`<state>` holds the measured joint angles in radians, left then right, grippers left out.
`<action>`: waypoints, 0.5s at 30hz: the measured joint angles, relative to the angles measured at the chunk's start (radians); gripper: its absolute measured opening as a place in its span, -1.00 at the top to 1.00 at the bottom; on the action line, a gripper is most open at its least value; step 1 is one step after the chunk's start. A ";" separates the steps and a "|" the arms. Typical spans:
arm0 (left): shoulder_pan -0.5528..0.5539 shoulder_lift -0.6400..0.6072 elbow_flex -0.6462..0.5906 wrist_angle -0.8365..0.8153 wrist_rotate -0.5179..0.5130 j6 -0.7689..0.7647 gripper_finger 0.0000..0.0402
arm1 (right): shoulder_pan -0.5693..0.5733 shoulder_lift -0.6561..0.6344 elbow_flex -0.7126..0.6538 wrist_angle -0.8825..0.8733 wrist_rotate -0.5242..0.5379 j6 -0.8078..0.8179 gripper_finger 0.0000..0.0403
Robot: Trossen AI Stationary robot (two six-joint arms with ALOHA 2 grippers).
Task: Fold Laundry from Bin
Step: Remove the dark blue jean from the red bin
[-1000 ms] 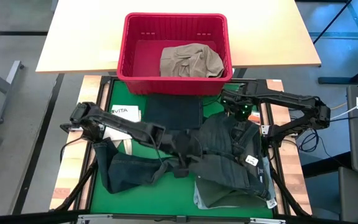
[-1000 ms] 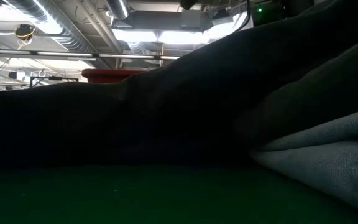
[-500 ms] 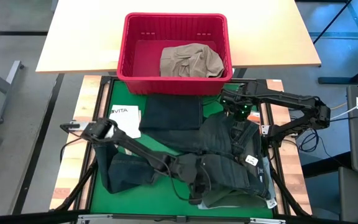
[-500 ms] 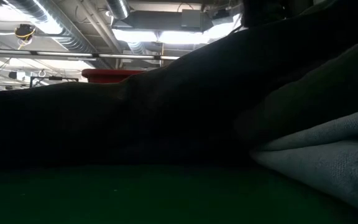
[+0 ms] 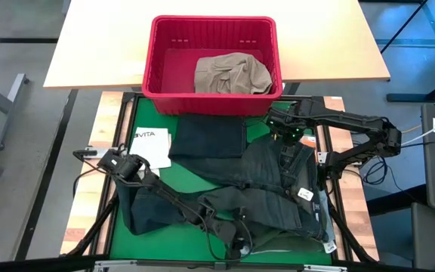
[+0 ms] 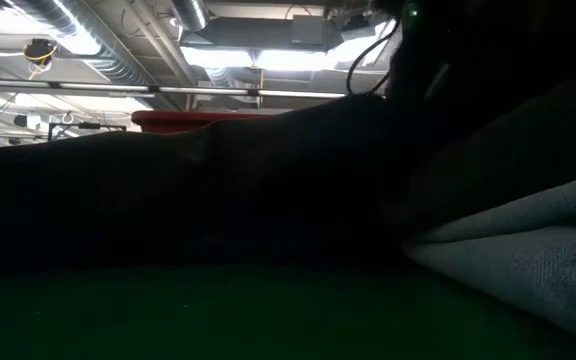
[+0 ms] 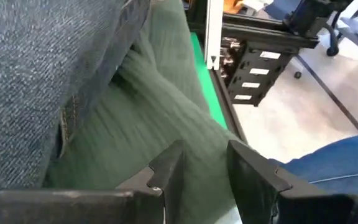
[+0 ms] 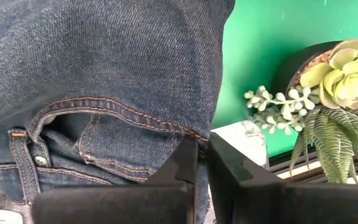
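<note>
Dark blue denim jeans lie spread over the green mat, with a dark green ribbed piece under their near edge. My left gripper is open low over that green piece near the table's front edge; whether it touches the cloth I cannot tell. At the far right, my right gripper is shut on the jeans. A folded dark piece lies flat in front of the red bin, which holds a khaki garment. My right gripper pinches the jeans' edge beside a stitched front pocket between its two fingers, coming from above and pointing down. That end of the jeans is raised off the mat, and the rest trails onto the table.
A white printed sheet lies at the mat's left. A potted succulent stands by the mat's right rim. A pale grey cloth lies at the front right. The mat's metal frame runs close beside my left gripper.
My left gripper has swung down and toward the table's near edge, from above the middle of the jeans to the green piece at the front. The jeans have settled lower where the arm passed over them.
</note>
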<state>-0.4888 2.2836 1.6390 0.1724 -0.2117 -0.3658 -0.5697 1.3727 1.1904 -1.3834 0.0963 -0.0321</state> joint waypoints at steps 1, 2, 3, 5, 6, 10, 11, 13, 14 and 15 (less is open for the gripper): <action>0.001 0.007 0.000 0.004 0.005 -0.003 0.42 | 0.000 0.000 0.000 0.000 0.000 0.001 0.90; 0.002 0.015 0.000 0.003 0.015 -0.009 0.42 | 0.000 0.000 0.000 0.001 0.001 0.004 0.90; 0.003 0.024 0.000 0.005 0.033 -0.024 0.42 | 0.000 0.000 0.000 0.003 0.005 0.005 0.90; 0.007 0.041 0.000 0.000 0.072 -0.055 0.42 | 0.000 0.000 0.000 0.011 0.034 0.005 0.90; 0.009 0.051 0.000 -0.001 0.092 -0.070 0.42 | 0.000 0.000 0.000 0.017 0.054 0.006 0.90; 0.012 0.058 0.000 -0.014 0.121 -0.086 0.42 | 0.000 0.000 -0.001 0.063 0.132 0.006 0.90; 0.011 0.057 0.001 -0.022 0.122 -0.085 0.42 | 0.000 0.000 -0.001 0.075 0.148 0.006 0.90; 0.009 0.057 0.001 -0.026 0.123 -0.074 0.42 | -0.002 0.000 -0.001 0.104 0.170 0.006 0.90; 0.008 0.057 0.002 -0.027 0.123 -0.074 0.42 | -0.007 0.000 -0.001 0.118 0.176 0.003 0.90; 0.008 0.057 0.002 -0.027 0.123 -0.074 0.42 | -0.016 0.000 -0.001 0.129 0.177 0.000 0.90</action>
<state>-0.4812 2.3402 1.6405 0.1449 -0.0884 -0.4397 -0.5857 1.3727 1.1896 -1.2545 0.2733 -0.0317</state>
